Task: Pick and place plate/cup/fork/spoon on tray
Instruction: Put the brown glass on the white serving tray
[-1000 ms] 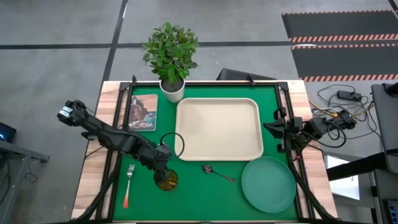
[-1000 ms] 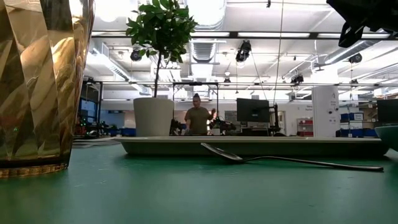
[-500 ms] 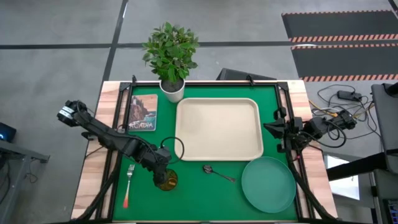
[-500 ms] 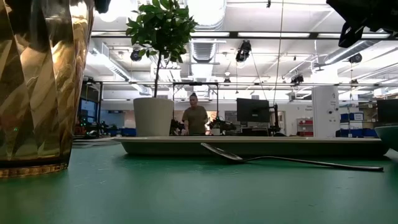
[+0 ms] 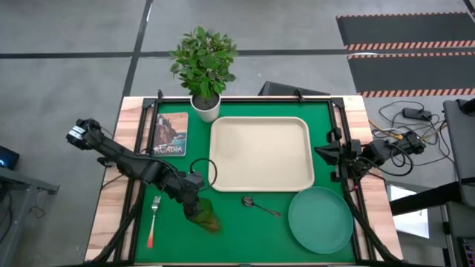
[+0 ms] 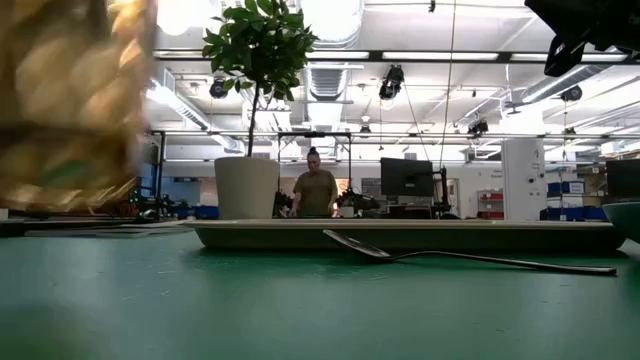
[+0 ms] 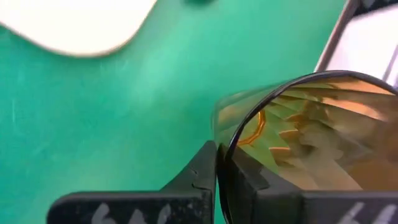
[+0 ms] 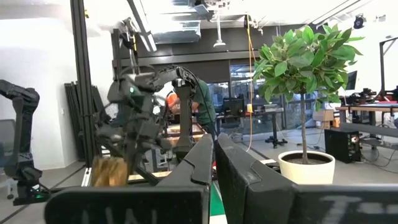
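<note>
Fingers of my left gripper (image 5: 196, 205) pinch the cup's (image 5: 205, 216) rim, tipping it off the surface near-left of the empty tray (image 5: 260, 153) for carrying there, while my right gripper (image 5: 331, 157), fingers pressed together, waits right of the tray.

Bright, even overhead light with soft shadows; the cup (image 6: 70, 100) is smeared by motion blur
</note>
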Controlling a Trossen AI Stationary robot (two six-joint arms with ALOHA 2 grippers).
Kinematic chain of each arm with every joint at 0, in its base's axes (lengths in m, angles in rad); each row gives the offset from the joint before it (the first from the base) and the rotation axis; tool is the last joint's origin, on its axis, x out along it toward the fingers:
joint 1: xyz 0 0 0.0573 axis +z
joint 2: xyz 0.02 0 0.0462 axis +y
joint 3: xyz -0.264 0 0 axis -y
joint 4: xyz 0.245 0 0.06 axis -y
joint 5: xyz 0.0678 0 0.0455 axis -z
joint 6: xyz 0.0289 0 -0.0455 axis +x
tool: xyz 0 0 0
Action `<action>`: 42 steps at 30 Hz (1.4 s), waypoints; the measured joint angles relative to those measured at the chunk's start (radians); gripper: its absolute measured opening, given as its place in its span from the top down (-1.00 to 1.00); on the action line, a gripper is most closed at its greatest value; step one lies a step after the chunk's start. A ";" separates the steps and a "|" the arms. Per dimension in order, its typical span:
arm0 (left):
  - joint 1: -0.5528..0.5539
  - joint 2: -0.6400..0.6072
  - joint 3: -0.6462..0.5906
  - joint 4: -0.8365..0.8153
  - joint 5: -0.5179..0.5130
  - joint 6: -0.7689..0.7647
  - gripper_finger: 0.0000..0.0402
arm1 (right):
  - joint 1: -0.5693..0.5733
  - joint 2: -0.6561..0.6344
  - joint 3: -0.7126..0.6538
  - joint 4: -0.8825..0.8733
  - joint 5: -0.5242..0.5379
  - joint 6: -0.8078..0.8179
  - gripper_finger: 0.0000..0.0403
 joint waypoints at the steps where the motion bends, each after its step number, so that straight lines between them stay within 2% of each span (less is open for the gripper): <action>1: 0.008 0.000 0.023 -0.003 -0.020 0.000 0.99 | 0.000 0.000 0.000 0.000 0.000 0.000 0.96; 7: 0.079 0.003 0.149 0.004 -0.191 0.002 0.99 | 0.000 0.000 0.000 0.000 0.000 0.000 0.96; 13: 0.194 0.008 0.203 0.013 -0.264 0.062 1.00 | 0.000 0.000 0.006 -0.002 0.000 0.006 0.96; 17: 0.287 0.013 0.203 0.021 -0.282 0.093 1.00 | 0.000 0.000 0.023 -0.019 0.000 0.026 0.96; 27: 0.508 0.089 0.201 -0.010 -0.284 0.210 1.00 | 0.000 0.001 0.137 -0.274 0.000 0.139 0.96; 31: 0.557 0.160 0.209 -0.055 -0.284 0.244 1.00 | 0.000 0.006 0.168 -0.361 0.000 0.176 0.96; 36: 0.588 0.238 0.220 -0.092 -0.332 0.247 1.00 | 0.000 0.011 0.177 -0.379 0.001 0.177 0.96; 42: 0.593 0.254 0.223 -0.088 -0.457 0.221 1.00 | 0.000 0.011 0.171 -0.380 0.001 0.177 0.96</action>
